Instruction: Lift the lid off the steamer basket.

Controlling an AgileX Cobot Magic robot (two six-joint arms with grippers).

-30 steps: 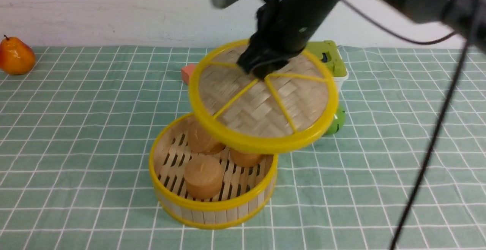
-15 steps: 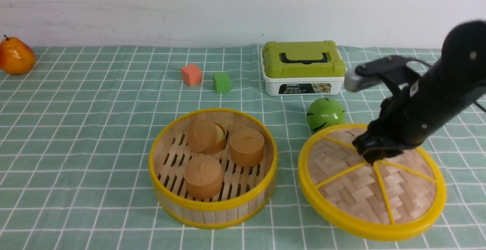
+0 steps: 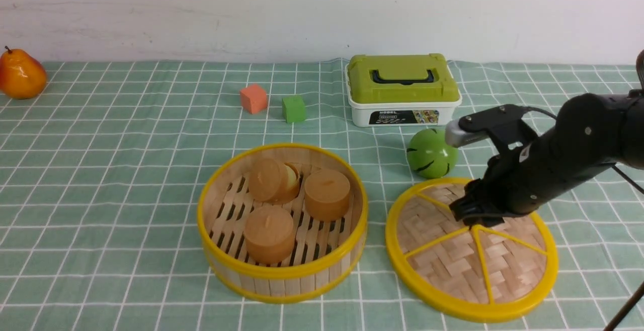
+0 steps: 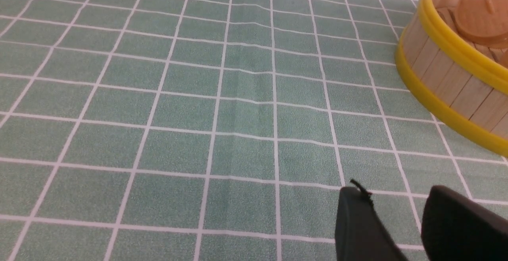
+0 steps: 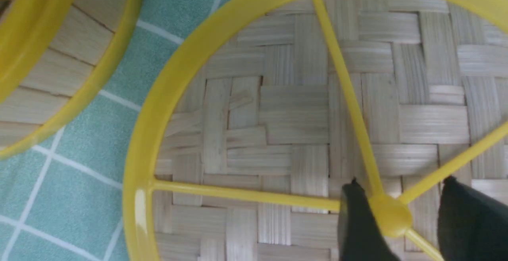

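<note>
The lid, a woven bamboo disc with yellow rim and spokes, lies flat on the cloth to the right of the steamer basket. The basket stands uncovered, with three brown round cakes inside. My right gripper is over the lid's centre. In the right wrist view the right gripper is open around the yellow knob, with a gap on one side; the lid and basket wall also show there. My left gripper is open and empty over bare cloth near the basket.
A green ball sits just behind the lid. A white box with an olive-green lid stands further back. An orange cube and a green cube lie behind the basket. A pear is at the far left.
My right arm carried the lid from above the basket over to the right and lowered it. The lid went from tilted to lying flat on the cloth.
</note>
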